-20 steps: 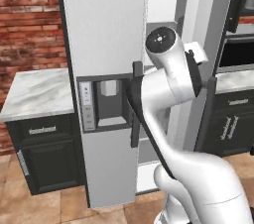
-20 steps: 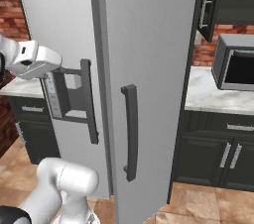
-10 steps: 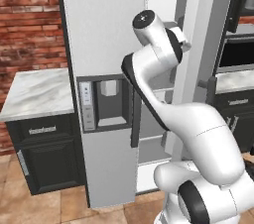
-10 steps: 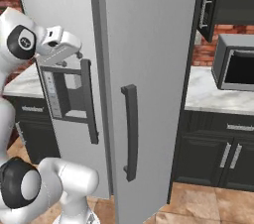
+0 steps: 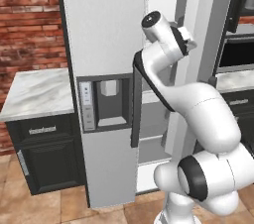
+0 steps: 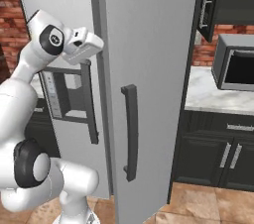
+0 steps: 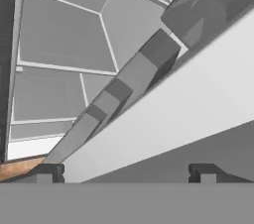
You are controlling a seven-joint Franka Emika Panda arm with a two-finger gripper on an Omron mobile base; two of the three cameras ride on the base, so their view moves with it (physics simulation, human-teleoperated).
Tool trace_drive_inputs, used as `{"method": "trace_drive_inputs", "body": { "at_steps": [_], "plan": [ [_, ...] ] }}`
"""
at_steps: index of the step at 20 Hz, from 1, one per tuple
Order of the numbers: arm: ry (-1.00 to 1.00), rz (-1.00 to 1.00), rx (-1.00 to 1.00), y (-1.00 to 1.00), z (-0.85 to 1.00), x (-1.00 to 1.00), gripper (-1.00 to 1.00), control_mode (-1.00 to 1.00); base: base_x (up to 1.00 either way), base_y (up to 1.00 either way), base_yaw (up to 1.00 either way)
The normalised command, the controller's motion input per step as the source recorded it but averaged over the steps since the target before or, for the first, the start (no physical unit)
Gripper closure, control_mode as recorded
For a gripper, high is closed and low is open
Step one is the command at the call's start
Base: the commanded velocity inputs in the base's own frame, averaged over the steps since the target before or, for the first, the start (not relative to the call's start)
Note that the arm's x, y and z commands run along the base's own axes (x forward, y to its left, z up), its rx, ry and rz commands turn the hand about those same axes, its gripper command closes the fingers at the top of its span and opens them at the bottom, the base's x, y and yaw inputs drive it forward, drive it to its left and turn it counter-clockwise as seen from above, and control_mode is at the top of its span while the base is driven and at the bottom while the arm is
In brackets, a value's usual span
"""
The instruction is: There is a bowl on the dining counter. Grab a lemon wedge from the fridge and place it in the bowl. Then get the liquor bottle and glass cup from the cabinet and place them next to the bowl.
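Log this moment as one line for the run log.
phase: reaching into fridge | tool: open, holding nothing | left fridge door: closed | right fridge door: ajar | lemon wedge: not seen

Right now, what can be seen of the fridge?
The fridge is a tall grey two-door unit. Its left door carries a recessed water dispenser with a control strip beside it and a long dark vertical handle. The right door, with its own dark handle, is swung ajar, showing pale shelves in the gap. The open gripper points into that gap, holding nothing. Counters and dark cabinets flank the fridge.
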Motion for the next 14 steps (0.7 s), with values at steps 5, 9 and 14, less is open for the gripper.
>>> {"method": "trace_drive_inputs", "body": {
  "at_steps": [5, 9, 14],
  "plan": [
    [0.0, -0.09, 0.0, -0.78, -0.1, 0.07, -1.0, -1.0, 0.0, 0.0, 0.0],
    [0.0, -0.08, 0.0, -0.91, -0.04, 0.0, -1.0, -1.0, 0.0, 0.0, 0.0],
    [0.0, -0.06, 0.0, -0.99, -0.02, 0.0, -1.0, -1.0, 0.0, 0.0, 0.0]
  ]
}}
